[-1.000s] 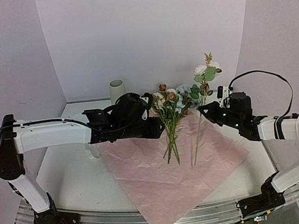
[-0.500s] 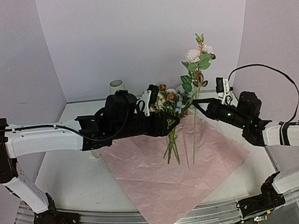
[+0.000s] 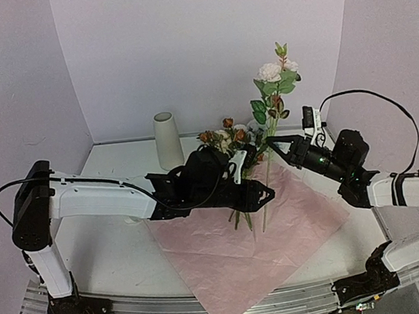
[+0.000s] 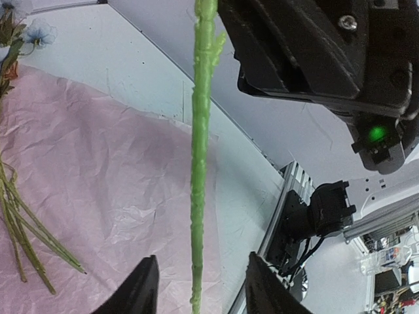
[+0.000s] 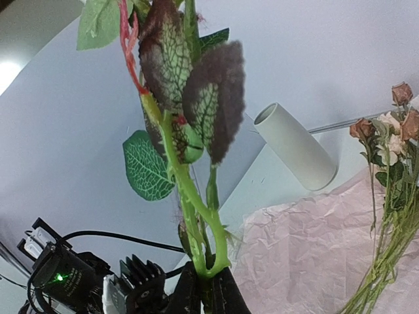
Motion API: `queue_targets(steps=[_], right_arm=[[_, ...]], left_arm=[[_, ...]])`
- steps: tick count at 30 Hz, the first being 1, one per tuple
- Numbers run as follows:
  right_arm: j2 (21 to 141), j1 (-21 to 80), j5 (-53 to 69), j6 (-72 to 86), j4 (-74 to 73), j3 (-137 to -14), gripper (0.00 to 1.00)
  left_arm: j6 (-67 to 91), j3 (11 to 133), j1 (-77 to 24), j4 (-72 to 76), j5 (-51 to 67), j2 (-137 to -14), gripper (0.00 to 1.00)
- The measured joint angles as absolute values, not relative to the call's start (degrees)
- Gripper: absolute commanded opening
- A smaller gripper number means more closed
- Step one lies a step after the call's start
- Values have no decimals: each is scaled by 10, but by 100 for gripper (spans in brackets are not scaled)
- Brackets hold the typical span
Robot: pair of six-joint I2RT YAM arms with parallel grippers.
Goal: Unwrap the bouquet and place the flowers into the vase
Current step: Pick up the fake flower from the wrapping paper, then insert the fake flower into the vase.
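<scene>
**Left gripper** (image 4: 200, 288): jaws parted. One finger (image 4: 145, 288) stands on each side of the lower end of a cream rose stem (image 4: 200, 150). A gap shows on both sides, so nothing is grasped.

**Cream rose stem:** one of the task's flowers, held clear of the rest. It runs up from between the left fingers, tilted slightly, to the right gripper and on above it. Dark-veined leaves sit just above the right fingers, with the pale blooms at the top.

**Right gripper** (image 5: 208, 291): pinched closed on this stem, just under its lowest leaves. It sits higher than the left gripper and a little to that gripper's right.

**Pink paper** (image 3: 228, 260): crinkled sheet spread flat on the table (image 3: 107, 250), directly beneath both grippers.

**Flowers** (image 3: 230, 141): the remaining loose bunch lies on the paper. It is just beyond the left gripper and to the left of the right gripper. The rust, cream and pale blue heads point away, and the bare green stems point toward the near edge.

**Vase** (image 3: 166, 140): off-white and upright on the table. It stands beyond the left wrist and left of the bunch, apart from both grippers. It does not touch the paper.
</scene>
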State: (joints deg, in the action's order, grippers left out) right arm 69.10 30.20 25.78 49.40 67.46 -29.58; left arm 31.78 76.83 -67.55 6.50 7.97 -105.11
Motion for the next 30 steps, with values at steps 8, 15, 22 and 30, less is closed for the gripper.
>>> queue_targets(steps=[8,15,22,30], right_arm=[[689,318,259,505,693,-287,43],[689,344,262,502,705,-253,28],[685,357,254,494,717,-223,0],[652,363,253,460,688,-212,0]], left_arm=[[317,781,-679,66,79,-1060,0],[313,781,-679,66,73,-1060,0],[312,781,-680,65,69,-1060,41],[315,765,-682,71,66,-1034,80]])
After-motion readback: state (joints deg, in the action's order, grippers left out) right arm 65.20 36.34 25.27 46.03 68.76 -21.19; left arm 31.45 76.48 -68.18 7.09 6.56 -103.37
